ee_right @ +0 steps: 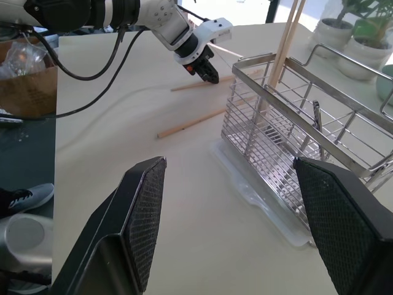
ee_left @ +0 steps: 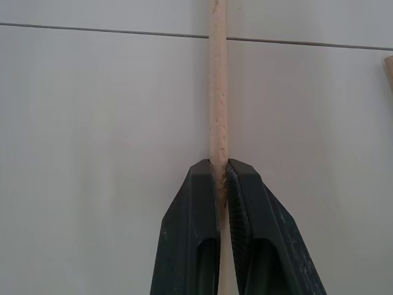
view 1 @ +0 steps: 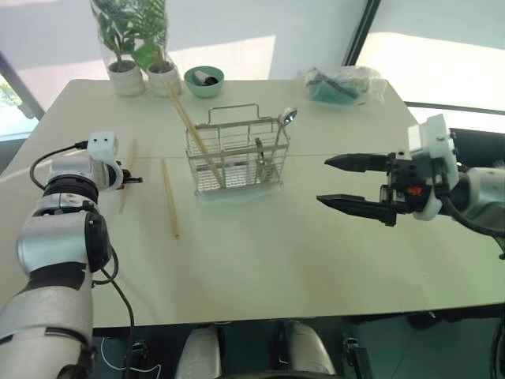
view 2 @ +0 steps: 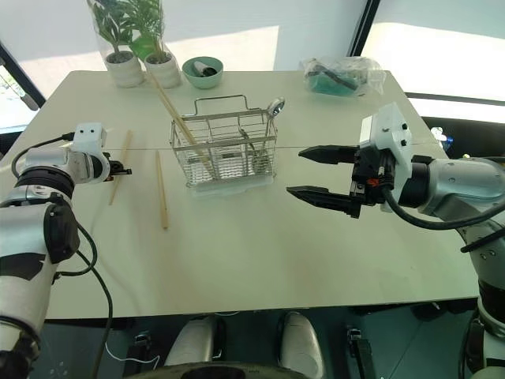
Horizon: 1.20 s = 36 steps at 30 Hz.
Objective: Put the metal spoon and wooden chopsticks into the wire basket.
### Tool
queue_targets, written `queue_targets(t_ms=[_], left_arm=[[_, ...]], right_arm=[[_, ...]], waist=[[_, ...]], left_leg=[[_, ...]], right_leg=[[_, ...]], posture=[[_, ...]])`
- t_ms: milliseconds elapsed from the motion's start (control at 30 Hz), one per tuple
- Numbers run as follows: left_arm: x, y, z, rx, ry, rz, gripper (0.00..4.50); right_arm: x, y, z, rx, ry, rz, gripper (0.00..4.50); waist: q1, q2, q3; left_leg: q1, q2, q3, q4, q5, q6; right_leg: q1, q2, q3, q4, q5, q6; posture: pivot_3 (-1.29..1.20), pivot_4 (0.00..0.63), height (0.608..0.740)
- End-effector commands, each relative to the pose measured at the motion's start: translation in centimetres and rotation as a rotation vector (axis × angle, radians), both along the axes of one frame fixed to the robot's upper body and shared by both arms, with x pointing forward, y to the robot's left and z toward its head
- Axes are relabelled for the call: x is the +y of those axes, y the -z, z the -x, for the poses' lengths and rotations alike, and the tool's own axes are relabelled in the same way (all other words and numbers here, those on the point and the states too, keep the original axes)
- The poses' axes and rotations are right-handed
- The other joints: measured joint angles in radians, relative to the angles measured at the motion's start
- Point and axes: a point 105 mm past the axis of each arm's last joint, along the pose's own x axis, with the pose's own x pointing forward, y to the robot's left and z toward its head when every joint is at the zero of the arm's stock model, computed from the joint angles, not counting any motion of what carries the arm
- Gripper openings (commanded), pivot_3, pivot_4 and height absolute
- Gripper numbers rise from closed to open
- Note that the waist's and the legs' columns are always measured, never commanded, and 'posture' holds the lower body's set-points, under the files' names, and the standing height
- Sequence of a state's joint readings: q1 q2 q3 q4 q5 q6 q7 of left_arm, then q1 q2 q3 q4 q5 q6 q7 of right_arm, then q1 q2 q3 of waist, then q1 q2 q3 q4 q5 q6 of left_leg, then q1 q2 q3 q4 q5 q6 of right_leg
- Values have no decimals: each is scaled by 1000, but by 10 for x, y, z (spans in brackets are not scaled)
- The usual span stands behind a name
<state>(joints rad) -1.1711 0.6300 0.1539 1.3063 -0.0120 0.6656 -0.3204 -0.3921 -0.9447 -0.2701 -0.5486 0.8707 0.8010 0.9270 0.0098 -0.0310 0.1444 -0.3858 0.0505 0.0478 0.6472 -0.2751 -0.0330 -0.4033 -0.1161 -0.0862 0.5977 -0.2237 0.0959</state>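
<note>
Now the left gripper point(ee_left: 221, 178) pinches a wooden chopstick point(ee_left: 217, 86) lying on the table point(view 1: 260, 260), ready for lifting toward the wire basket point(view 1: 237, 158); the right gripper point(view 1: 355, 183) hovers spread wide.

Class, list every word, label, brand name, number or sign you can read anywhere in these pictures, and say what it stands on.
None: no readable text stands on the wire basket, the wooden chopsticks, the metal spoon, the teal bowl or the plant pots.
The clear bag may carry print, too blurred to read.
</note>
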Motion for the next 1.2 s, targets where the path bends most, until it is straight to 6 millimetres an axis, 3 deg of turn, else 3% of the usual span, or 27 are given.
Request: queue_targets(t_ms=[33,133,233,333,467,600,633,767,867,1000,1200], left_arm=[[8,14,11,64,-47,11,56],[7,6,7,20,-58,45,56],[6,-20,-7,-122,-44,61,56],[7,-54,-19,-286,-12,52,56],[-6,-122,-32,-602,142,6,56],[-40,-195,-20,-933,344,60,56],[-46,-204,-16,-976,378,69,56],[-85,-264,16,-1251,527,205,56],[-117,-279,27,-1302,623,264,56],[-144,-279,31,-1309,687,312,56],[-170,-243,20,-1212,713,405,56]], right_arm=[[1,-6,4,-35,-13,4,3448],[-1,-6,3,-36,-11,9,3448],[-3,-6,2,-34,-5,14,3448],[-5,-6,2,-32,-2,20,3448],[-8,-7,2,-32,1,25,3448],[-9,-6,0,-32,7,30,3448],[-9,-6,-1,-32,8,30,3448],[-7,-5,-2,-34,5,23,3448],[-6,-5,-1,-34,4,20,3448],[-6,-4,-1,-33,15,17,3448],[-8,-5,0,-37,40,12,3448]], waist=[[0,0,0],[0,0,0],[1,0,0],[3,-2,1],[6,-3,2],[4,-3,2],[4,-3,2],[4,-2,2],[4,-2,2],[4,-2,2],[4,-2,2]], left_leg=[[0,0,0,0,0,0],[0,0,0,0,0,0],[0,0,0,0,0,0],[-2,0,0,0,0,0],[-4,0,0,1,0,0],[-5,0,0,1,0,0],[-5,0,0,0,0,0],[-4,0,0,1,0,0],[-3,0,-1,1,0,0],[1,0,-1,1,0,0],[2,-1,-1,1,0,0]], right_leg=[[0,0,0,0,0,0],[0,0,0,0,0,0],[0,0,0,0,0,0],[-1,0,0,0,0,0],[-2,0,0,-1,0,0],[-2,-1,0,-2,0,0],[-1,-1,0,-1,0,0],[-1,-1,0,-1,0,0],[0,-1,0,0,0,0],[4,-1,0,-1,0,0],[6,-1,0,-2,0,0]], posture=[[0,150,717],[0,150,717],[0,150,717],[0,150,717],[0,150,717],[0,150,717],[0,150,717],[0,150,717],[0,150,717],[0,150,717],[0,150,717]])
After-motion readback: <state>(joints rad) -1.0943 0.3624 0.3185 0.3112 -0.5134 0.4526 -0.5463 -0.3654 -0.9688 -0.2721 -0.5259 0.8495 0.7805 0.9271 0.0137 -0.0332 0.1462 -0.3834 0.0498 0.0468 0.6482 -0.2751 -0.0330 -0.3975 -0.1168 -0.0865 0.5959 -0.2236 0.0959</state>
